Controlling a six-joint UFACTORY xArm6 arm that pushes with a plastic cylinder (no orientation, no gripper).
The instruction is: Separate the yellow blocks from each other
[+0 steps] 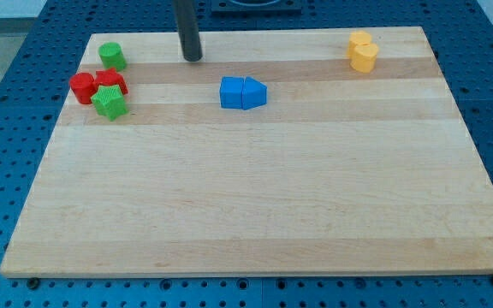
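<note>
Yellow blocks (pixel 363 51) touch at the board's (pixel 255 197) top right, well apart from my tip (pixel 193 58); no writing, no claw.

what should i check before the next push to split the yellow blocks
1. Both yellow blocks in view: ok, upper yellow block and lower yellow block at the view's top right.
2. Yellow blocks apart: not ok, they touch.
3. My tip near them: not ok, it is far to the view's left, above the blue blocks.
4. Path along the top edge free: ok, no block between.
5. Room on the wooden board to push one away: ok below, little toward the top edge.
</note>
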